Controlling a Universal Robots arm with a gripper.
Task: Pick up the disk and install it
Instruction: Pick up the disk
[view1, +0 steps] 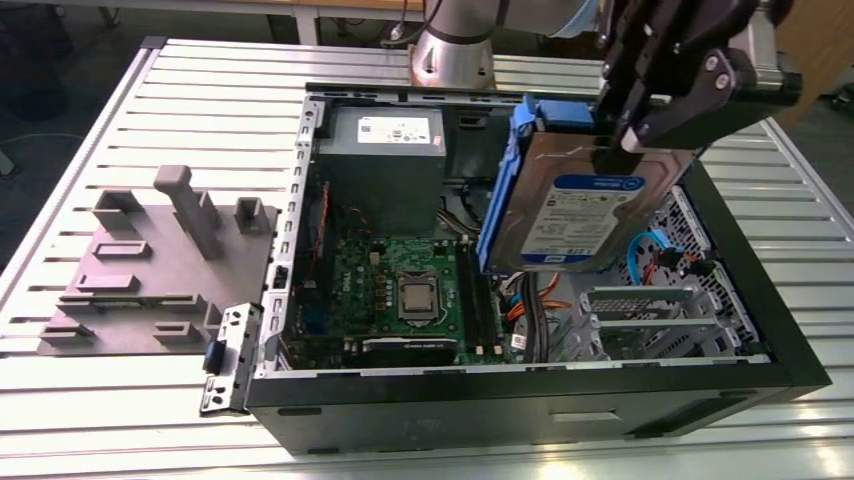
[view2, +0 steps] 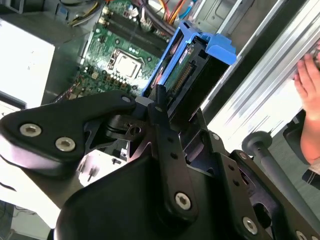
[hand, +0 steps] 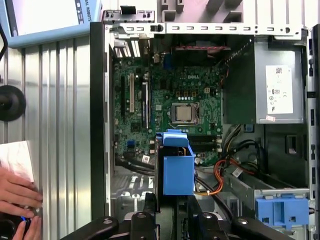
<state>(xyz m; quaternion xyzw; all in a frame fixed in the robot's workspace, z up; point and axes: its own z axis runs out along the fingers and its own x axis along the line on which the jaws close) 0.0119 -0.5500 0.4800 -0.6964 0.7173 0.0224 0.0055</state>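
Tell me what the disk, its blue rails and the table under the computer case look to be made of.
The disk looks like bare metal, likely aluminium: dull silver sheen, with a glossy paper-like label. Its blue rails are probably moulded plastic: uniform saturated colour, soft shine. The table seems to be extruded aluminium: pale matte slats with parallel grooves.

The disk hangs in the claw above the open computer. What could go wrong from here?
1. The claw grips the disk only near its upper end, tilted over the motherboard; a slip could drop it onto the board.
2. Loose cables lie in the case near the disk and might snag it.
3. A person's hand rests beside the case, possibly within the arm's reach.
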